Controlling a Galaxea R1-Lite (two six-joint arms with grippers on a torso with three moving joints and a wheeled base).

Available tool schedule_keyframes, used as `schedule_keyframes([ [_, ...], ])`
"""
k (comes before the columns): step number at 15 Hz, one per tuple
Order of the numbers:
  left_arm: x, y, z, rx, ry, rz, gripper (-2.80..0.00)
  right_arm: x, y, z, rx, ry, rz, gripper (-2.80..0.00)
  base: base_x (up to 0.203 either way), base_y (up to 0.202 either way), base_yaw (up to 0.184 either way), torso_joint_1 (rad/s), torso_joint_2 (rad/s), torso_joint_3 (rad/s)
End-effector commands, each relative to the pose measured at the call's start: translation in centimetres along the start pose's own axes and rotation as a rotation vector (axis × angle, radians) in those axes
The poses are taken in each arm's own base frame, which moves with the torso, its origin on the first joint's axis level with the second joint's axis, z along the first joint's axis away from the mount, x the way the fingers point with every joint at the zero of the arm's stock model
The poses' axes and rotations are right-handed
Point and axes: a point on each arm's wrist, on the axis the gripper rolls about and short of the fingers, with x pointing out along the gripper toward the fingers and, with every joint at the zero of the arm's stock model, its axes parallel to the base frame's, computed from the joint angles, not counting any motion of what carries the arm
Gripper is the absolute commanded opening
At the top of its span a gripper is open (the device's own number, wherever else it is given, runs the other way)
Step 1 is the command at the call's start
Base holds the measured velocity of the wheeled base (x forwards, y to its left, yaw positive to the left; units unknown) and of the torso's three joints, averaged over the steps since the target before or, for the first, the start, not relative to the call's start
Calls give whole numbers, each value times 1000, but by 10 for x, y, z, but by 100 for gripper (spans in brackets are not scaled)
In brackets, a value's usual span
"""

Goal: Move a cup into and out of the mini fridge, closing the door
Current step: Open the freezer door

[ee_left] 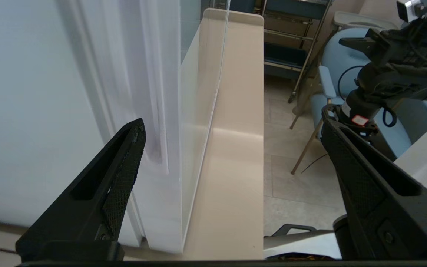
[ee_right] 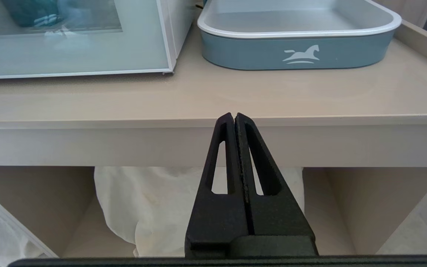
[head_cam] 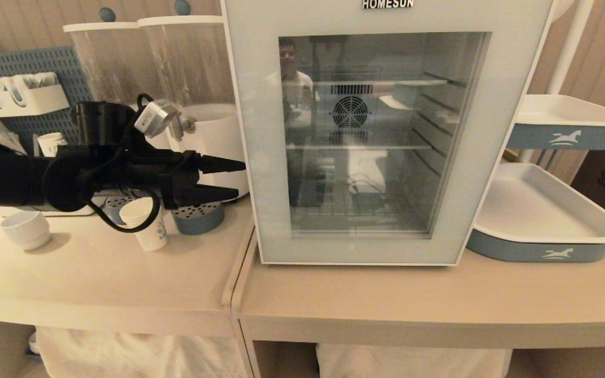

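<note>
"HOMESUN" is reading clearly in black letters across the top of the door (head_cam: 260, 157), and that door is sitting shut on the mini fridge (ee_left: 32, 111), its glass window showing wire shelves and a round fan grille inside. No cup is showing on those shelves. Two blue-sided trays (head_cam: 539, 252) to the right of the fridge are each carrying a white leaping-horse logo.

The left gripper (head_cam: 229, 179) is reaching in level from the left, just beside the fridge's left edge, its fingers (ee_left: 121, 178) standing spread wide and holding nothing. From the wrist, they are straddling the corner where the white side wall meets the door, not visibly touching it.

The cup (head_cam: 147, 223) is standing upright on the left counter (head_cam: 97, 273), directly under that arm, its small blue logo facing right. A squat white cup (head_cam: 25, 229) is sitting further left.

The right gripper (ee_right: 234, 118) is hanging low in front of the counter edge, fingers pressed together, empty.
</note>
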Motion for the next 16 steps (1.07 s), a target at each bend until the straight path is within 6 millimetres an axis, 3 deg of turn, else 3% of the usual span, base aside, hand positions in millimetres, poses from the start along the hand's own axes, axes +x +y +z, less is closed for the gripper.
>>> schedule_keyframes([
  [1, 4, -1, 3, 13, -3, -15, 0, 0, 0, 0, 0, 2, 0, -280, 0, 0, 0, 0, 0, 0],
  [8, 13, 20, -8, 7, 7, -4, 0, 0, 0, 0, 0, -1, 0, -280, 0, 0, 0, 0, 0, 0],
  [16, 8, -2, 0, -6, 3, -21, 0, 0, 0, 0, -1, 1, 0, -280, 0, 0, 0, 0, 0, 0],
])
